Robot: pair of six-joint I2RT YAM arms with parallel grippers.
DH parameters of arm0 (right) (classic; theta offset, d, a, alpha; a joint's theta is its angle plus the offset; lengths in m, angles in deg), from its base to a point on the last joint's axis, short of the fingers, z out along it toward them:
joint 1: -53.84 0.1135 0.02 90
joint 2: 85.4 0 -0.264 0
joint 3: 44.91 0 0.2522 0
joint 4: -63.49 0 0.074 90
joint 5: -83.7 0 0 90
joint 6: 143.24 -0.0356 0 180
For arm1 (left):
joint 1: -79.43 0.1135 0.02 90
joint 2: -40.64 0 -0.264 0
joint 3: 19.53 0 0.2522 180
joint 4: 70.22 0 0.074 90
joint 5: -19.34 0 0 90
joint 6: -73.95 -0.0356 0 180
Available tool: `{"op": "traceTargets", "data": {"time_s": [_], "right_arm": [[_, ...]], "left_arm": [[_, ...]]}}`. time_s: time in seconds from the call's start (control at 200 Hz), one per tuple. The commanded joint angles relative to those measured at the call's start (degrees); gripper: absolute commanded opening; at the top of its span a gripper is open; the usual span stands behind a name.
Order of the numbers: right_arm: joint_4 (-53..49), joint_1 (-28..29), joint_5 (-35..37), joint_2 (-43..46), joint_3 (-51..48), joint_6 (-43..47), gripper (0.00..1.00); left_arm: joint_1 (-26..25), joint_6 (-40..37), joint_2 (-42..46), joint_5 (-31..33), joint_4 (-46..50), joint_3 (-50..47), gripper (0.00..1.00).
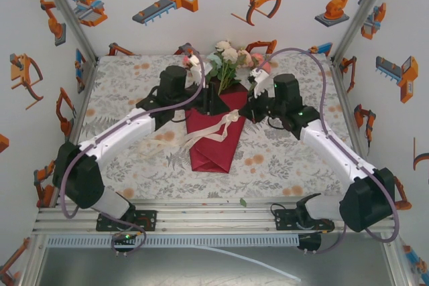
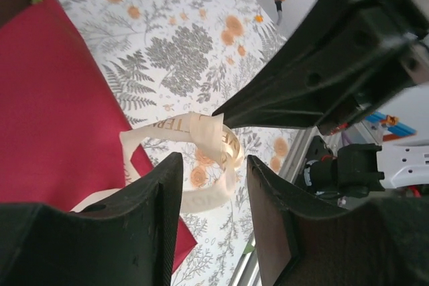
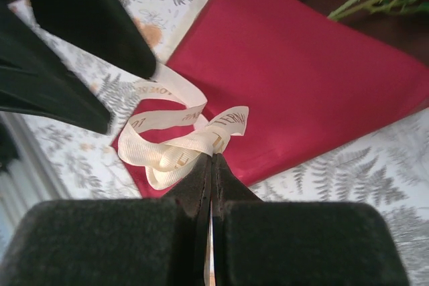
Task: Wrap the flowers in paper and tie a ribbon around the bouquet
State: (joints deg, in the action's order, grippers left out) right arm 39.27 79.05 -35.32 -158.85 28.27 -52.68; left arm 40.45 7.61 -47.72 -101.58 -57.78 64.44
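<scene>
wrapping done, ribbon tie under way

the paper is already folded into a cone around the stems, with the flowers sticking out of its far end, so we judge the wrapping step finished. the tie is what is left. the right gripper has its fingers pressed together on the ribbon, pinching a loose bunch of loops right at its tips, with the paper just beyond them. the left gripper is partly open and holds nothing; one ribbon loop hangs just ahead of its gap, and the paper lies below it to one side. from above, a slack tail runs off the cone onto the table on the left gripper's side. we see no tight knot, and we cannot tell whether the ribbon passes under the cone.
</scene>
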Motion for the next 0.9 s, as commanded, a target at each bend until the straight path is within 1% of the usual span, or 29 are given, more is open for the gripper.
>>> {"op": "traceTargets", "data": {"time_s": [0.0,0.05,0.11,0.19,0.23,0.305,0.355,0.406,0.441,0.521,0.586,0.631,0.666,0.731,0.776,0.826,0.896], "right_arm": [[4.2,2.7,4.6,3.8,-0.9,12.8,0.0],[7.5,3.7,5.5,5.2,-3.0,14.2,0.0],[10.2,4.2,5.4,6.2,-4.4,14.4,0.0],[10.8,4.5,6.3,6.2,-4.6,14.1,0.0],[9.8,4.7,6.1,5.8,-4.1,14.1,0.0],[7.1,4.9,4.7,4.8,-2.6,13.9,0.0],[5.4,4.9,4.0,4.4,-2.1,13.7,0.0],[3.9,4.9,4.2,4.4,-2.3,13.9,0.0],[2.9,4.9,5.8,4.3,-2.8,13.9,0.0],[0.1,4.8,14.0,3.6,-3.2,12.6,0.0],[-2.6,3.9,21.4,2.6,-2.3,9.2,0.01],[-4.1,2.8,25.6,1.7,-1.3,5.5,0.06],[-5.2,1.8,27.4,1.0,-0.4,2.9,0.13],[-8.9,1.1,26.2,0.2,1.7,0.6,0.28],[-10.6,1.1,23.6,0.4,3.0,-1.3,0.33],[-10.7,1.1,20.6,1.3,3.6,-5.4,0.35],[-8.5,1.1,14.7,3.4,3.7,-13.0,0.34]], "left_arm": [[-0.1,3.3,-2.4,-5.6,-2.9,3.1,0.44],[-0.5,4.9,-3.6,-7.9,-4.6,3.0,0.45],[-0.7,6.4,-4.4,-8.1,-6.1,2.5,0.44],[-1.0,7.6,-5.0,-9.1,-8.8,1.5,0.37],[-1.1,7.6,-5.1,-9.3,-9.6,1.2,0.29],[-1.1,7.1,-4.9,-8.0,-8.4,1.0,0.09],[-0.9,5.8,-4.3,-7.0,-6.7,1.2,0.0],[-0.6,4.2,-3.3,-5.7,-5.0,1.3,0.0],[-0.4,3.3,-2.3,-5.0,-4.4,1.0,0.0],[0.5,1.7,0.1,-2.8,-3.1,0.4,0.0],[1.5,1.1,1.6,-1.6,-2.4,-0.2,0.0],[2.0,1.1,2.2,-1.3,-2.4,-0.7,0.0],[2.2,1.1,2.6,-1.1,-2.6,-1.0,0.0],[2.2,1.2,2.6,-0.7,-2.8,-1.2,0.0],[2.2,1.6,2.3,-0.8,-3.4,-1.4,0.0],[2.3,2.3,1.6,-1.0,-4.4,-1.5,0.0],[2.2,3.3,0.6,-1.7,-5.4,-1.3,0.0]]}}
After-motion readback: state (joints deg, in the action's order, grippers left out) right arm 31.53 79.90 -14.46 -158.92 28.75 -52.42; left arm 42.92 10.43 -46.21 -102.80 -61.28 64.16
